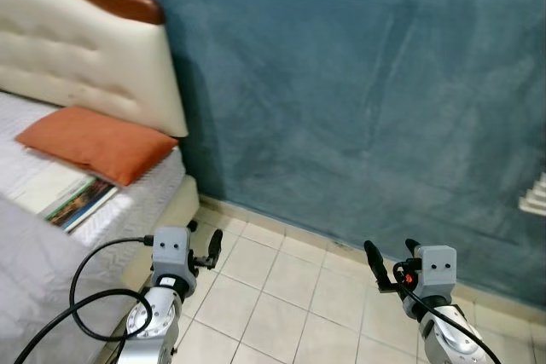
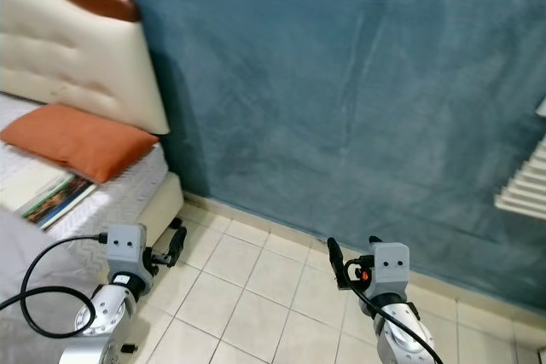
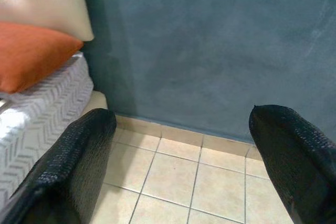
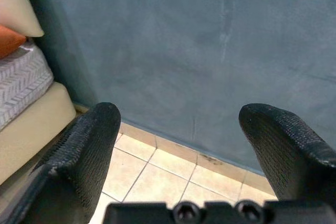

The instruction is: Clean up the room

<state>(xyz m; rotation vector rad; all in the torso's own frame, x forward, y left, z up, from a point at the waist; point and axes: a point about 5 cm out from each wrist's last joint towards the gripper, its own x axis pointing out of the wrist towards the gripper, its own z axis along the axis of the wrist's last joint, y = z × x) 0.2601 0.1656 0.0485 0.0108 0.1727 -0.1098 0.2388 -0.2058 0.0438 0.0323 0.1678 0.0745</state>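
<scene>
A bed (image 1: pixel 128 202) with a white patterned cover stands on my left. An orange pillow (image 1: pixel 94 144) lies on it against the padded cream headboard (image 1: pixel 85 49). A magazine (image 1: pixel 81 200) lies flat on the cover just in front of the pillow. My left gripper (image 1: pixel 205 240) hovers low beside the bed's corner, open with nothing between its fingers (image 3: pixel 73 166). My right gripper (image 1: pixel 392 255) hangs over the tiled floor, also open and empty, its fingers (image 4: pixel 79 156) pointing at the wall.
A blue wall (image 1: pixel 358 91) runs across in front, close ahead. Beige floor tiles (image 1: pixel 281 296) lie between the bed and the wall. A white slatted object (image 2: pixel 522 185) juts in at the right edge.
</scene>
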